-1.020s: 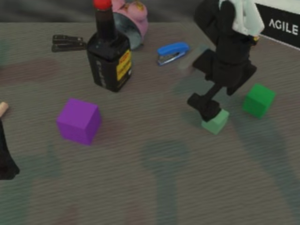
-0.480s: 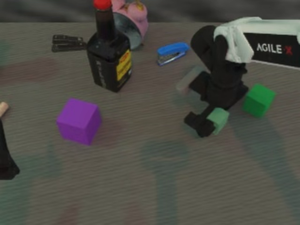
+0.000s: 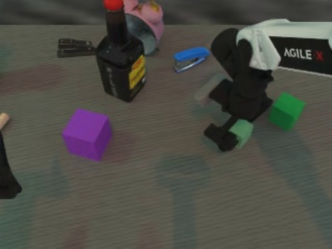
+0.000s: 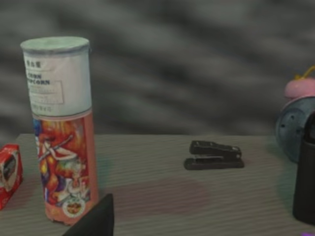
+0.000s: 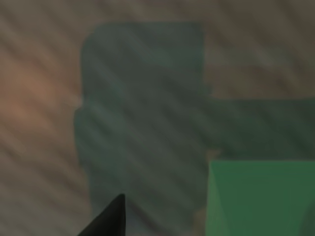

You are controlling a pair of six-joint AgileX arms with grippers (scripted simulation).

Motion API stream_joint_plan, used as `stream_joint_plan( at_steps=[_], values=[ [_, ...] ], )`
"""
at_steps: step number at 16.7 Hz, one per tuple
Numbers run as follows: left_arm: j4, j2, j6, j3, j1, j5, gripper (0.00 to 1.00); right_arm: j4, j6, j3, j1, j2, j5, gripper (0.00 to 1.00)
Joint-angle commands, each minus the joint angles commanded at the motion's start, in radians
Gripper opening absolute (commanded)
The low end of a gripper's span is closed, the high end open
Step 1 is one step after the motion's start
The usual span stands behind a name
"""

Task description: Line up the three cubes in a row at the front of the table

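The pale sage cube (image 3: 243,130) rests on the table (image 3: 171,207) right of centre. My right gripper (image 3: 232,136) is lowered around it, one black finger (image 3: 220,137) on the cube's left. In the right wrist view a gap shows between the one visible fingertip (image 5: 113,216) and the green cube face (image 5: 261,196), so the jaws are open. The bright green cube (image 3: 286,110) stands just to the right of that arm. The purple cube (image 3: 87,133) sits on the left half. My left gripper (image 3: 6,184) is parked at the left edge, one fingertip (image 4: 98,219) in view.
A dark sauce bottle (image 3: 120,62) stands at the back, a pink and grey toy (image 3: 145,21) behind it. A blue stapler (image 3: 191,58) and a black stapler (image 3: 75,47) lie at the back. A tall snack can (image 4: 61,128) and a red box (image 4: 10,172) appear in the left wrist view.
One second ago the right arm reached down from the back over the sage cube; now it comes in from the right, lower around it. The cube has barely shifted.
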Motion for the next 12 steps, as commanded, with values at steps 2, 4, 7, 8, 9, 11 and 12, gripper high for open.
stream_joint_plan(
  at_steps=[2, 4, 7, 8, 9, 11, 12],
  values=[
    [0.0, 0.0, 0.0, 0.0, 0.0, 0.0, 1.0, 0.0, 0.0, 0.0, 0.0, 0.0, 0.0, 0.4],
    [0.0, 0.0, 0.0, 0.0, 0.0, 0.0, 1.0, 0.0, 0.0, 0.0, 0.0, 0.0, 0.0, 0.25],
    [0.0, 0.0, 0.0, 0.0, 0.0, 0.0, 1.0, 0.0, 0.0, 0.0, 0.0, 0.0, 0.0, 0.02],
    [0.0, 0.0, 0.0, 0.0, 0.0, 0.0, 1.0, 0.0, 0.0, 0.0, 0.0, 0.0, 0.0, 0.0],
    [0.0, 0.0, 0.0, 0.0, 0.0, 0.0, 1.0, 0.0, 0.0, 0.0, 0.0, 0.0, 0.0, 0.0],
    [0.0, 0.0, 0.0, 0.0, 0.0, 0.0, 1.0, 0.0, 0.0, 0.0, 0.0, 0.0, 0.0, 0.0],
    [0.0, 0.0, 0.0, 0.0, 0.0, 0.0, 1.0, 0.0, 0.0, 0.0, 0.0, 0.0, 0.0, 0.0]
  ],
)
